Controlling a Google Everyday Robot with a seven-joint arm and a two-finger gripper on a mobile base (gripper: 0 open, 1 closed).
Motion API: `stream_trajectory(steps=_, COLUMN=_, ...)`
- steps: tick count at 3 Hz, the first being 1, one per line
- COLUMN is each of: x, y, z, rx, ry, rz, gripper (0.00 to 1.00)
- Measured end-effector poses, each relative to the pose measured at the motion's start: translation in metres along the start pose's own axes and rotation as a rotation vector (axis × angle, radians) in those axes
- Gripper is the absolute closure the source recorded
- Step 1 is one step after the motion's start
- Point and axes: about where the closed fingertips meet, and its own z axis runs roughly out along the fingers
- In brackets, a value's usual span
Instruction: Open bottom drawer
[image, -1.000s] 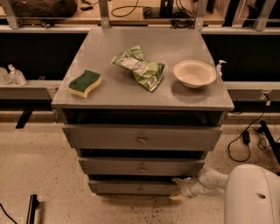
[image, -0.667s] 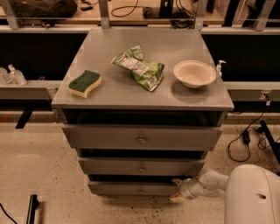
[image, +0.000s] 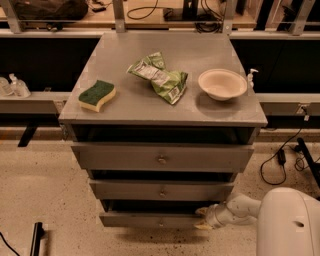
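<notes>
— Whereabouts, the flat grey bottom drawer (image: 145, 220) with the small round knob (image: 161, 223)?
— Lowest of three, under the grey middle drawer (image: 162, 191) and the wider grey top drawer (image: 162, 159). Seems to stand out slightly, with a dark gap above its front. Looks a touch further out than a second ago, though hardly more.
— And the pale two-finger gripper (image: 201, 219)?
— Right at the front's right-hand end, well off the knob, on the white arm (image: 242, 206) reaching in low from the right. Partly spread. Barely shifted since a second ago.
— Meaning for the task?
— Probably an early stretch of the pull, with most of the travel yet to come.
— Up on the grey cabinet top (image: 200, 112)?
— Green-and-yellow sponge (image: 97, 95), crumpled green bag (image: 160, 77), cream bowl (image: 222, 83). All unmoved.
</notes>
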Motion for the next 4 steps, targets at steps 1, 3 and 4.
stream_trajectory(steps=1, x=0.0000, y=0.0000, z=0.0000, rx=0.000, ry=0.000, rz=0.000, gripper=0.42)
stream_trajectory(steps=3, x=-0.0012, y=0.0034, z=0.0040, rx=-0.008, ry=-0.003, rz=0.000, gripper=0.00)
stream_trajectory(steps=4, x=-0.0013, y=0.0036, z=0.0041, rx=-0.008, ry=-0.003, rz=0.000, gripper=0.00)
